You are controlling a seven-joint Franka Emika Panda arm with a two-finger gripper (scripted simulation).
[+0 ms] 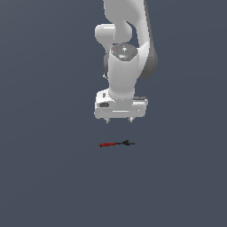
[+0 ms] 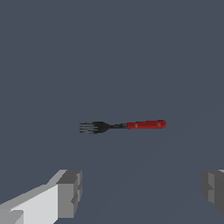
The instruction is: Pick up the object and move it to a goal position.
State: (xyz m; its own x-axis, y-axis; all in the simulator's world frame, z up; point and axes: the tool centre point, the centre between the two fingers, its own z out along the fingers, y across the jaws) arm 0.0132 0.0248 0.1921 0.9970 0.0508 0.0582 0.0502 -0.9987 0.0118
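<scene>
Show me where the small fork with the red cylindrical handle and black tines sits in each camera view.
Exterior view: the red-handled black fork lies flat on the grey floor, just below the white gripper, red end toward the exterior view's left.
Wrist view: the fork lies near the picture's middle, beyond the grey fingertips, untouched.
Shared landmark: the spread fingertips, open and apart from the fork in both views.

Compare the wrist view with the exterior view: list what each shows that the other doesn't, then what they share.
Only the wrist view shows that the object is a fork: dark tines at one end, and two small dots on the red handle. It also shows the tool's grey fingertips close up, set wide apart.

Only the exterior view shows the white arm and the whole tool above the fork, not touching it.

Both show the fork lying flat on the plain dark surface, ungrasped.
</scene>
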